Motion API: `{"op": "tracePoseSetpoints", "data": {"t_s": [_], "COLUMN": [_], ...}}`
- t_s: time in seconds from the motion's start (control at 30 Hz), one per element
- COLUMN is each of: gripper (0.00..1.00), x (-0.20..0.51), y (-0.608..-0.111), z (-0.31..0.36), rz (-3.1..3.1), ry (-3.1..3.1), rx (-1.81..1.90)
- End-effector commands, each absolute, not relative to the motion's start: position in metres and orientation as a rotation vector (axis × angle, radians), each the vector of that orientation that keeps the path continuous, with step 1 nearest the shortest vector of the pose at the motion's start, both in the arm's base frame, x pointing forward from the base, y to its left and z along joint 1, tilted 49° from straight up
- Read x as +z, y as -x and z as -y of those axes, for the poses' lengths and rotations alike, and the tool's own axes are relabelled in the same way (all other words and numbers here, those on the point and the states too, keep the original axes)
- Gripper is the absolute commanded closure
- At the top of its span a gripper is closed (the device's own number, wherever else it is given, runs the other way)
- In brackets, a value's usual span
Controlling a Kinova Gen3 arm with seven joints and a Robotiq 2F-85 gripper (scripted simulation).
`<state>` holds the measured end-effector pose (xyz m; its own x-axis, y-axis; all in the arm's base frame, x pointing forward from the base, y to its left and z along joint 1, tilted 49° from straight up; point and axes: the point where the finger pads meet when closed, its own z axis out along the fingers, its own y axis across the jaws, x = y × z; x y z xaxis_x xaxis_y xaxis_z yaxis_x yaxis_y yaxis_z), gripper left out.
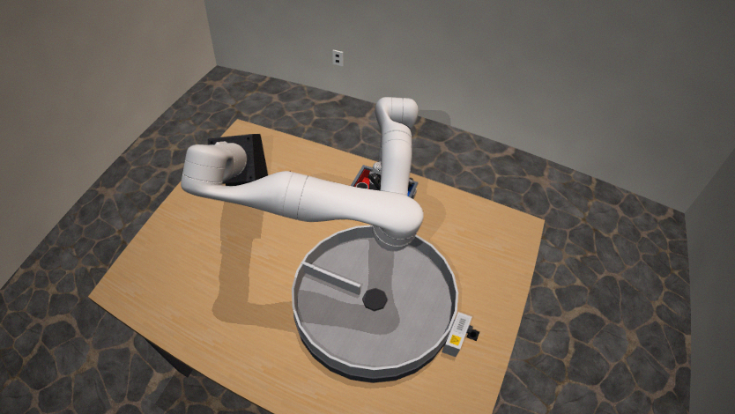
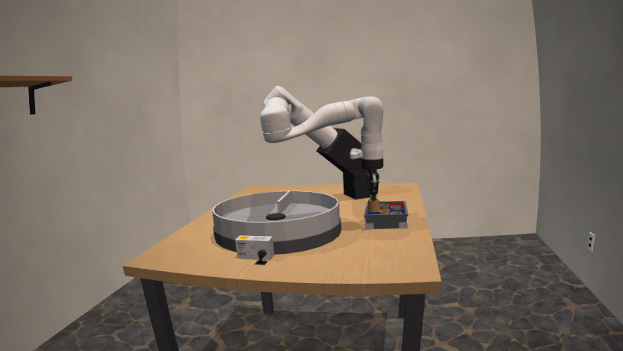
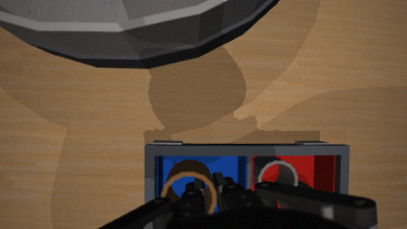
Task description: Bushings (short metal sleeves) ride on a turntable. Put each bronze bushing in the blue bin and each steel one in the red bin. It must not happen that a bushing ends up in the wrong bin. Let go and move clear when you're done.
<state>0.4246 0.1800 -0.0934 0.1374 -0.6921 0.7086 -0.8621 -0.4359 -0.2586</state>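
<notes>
My gripper (image 3: 208, 186) is shut on the wall of a bronze bushing (image 3: 189, 192) and holds it upright just above the blue bin (image 3: 201, 178). In the exterior view the bronze bushing (image 2: 373, 204) hangs at the bin's near left corner under the gripper (image 2: 373, 193). A steel bushing (image 3: 280, 173) lies in the red bin (image 3: 298, 172) beside it. More bushings (image 2: 390, 208) lie in the two bins in the exterior view. The turntable (image 1: 374, 300) shows no bushings on its grey floor. In the top view the arm hides most of the bins (image 1: 382, 184).
The turntable has a raised rim, a white fixed bar (image 1: 330, 276) and a dark hub (image 1: 374, 299). A white control box (image 1: 457, 335) sits at its edge. The arm's black base (image 1: 244, 157) stands at the table's far corner.
</notes>
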Motion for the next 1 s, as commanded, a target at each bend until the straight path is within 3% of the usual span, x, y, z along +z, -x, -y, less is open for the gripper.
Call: {"op": "tracePoseSetpoints", "data": {"t_s": [0.0, 0.97], "gripper": [1.00, 1.00], "x": [-0.097, -0.110], "y": [-0.428, -0.438], "z": [-0.180, -0.171], "rz": [1.528, 1.524], "ry": [-2.208, -2.212], "rx": [1.180, 1.180]}}
